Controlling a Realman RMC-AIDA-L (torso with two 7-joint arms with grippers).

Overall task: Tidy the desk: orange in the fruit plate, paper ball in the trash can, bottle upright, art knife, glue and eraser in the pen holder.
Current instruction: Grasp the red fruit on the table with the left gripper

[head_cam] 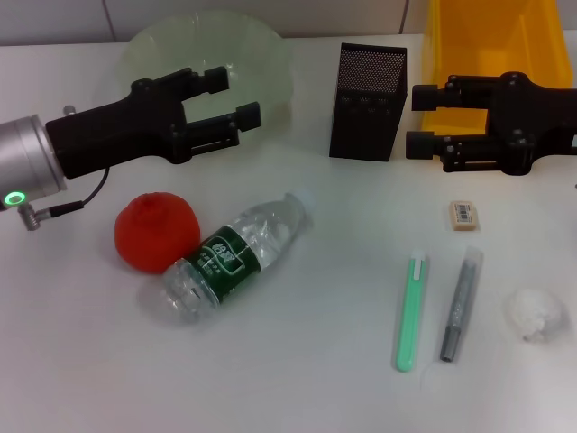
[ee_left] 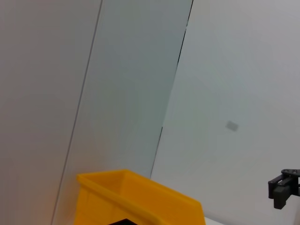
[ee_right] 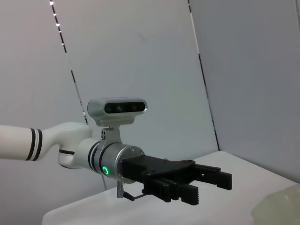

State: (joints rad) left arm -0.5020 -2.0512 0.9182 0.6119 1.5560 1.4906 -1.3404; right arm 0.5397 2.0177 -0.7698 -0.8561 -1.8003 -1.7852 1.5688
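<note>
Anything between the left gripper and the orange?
Nothing visible. The left gripper hangs open above the fruit plate's near edge; the orange lies nearer the robot with bare table between. The bottle touches the orange's near right side.

The white tabletop (head_cam: pixel 297 379) carries everything. At its far edge stand the fruit plate (head_cam: pixel 270 63), the black pen holder (head_cam: pixel 368 101) and the yellow trash can (head_cam: pixel 500 45). Nearer, the orange (head_cam: pixel 155 232) touches the bottle (head_cam: pixel 236 255), which lies on its side. To the right lie the eraser (head_cam: pixel 463 215), a green art knife (head_cam: pixel 411 311), a grey glue stick (head_cam: pixel 461 305) and the paper ball (head_cam: pixel 535 312).
</note>
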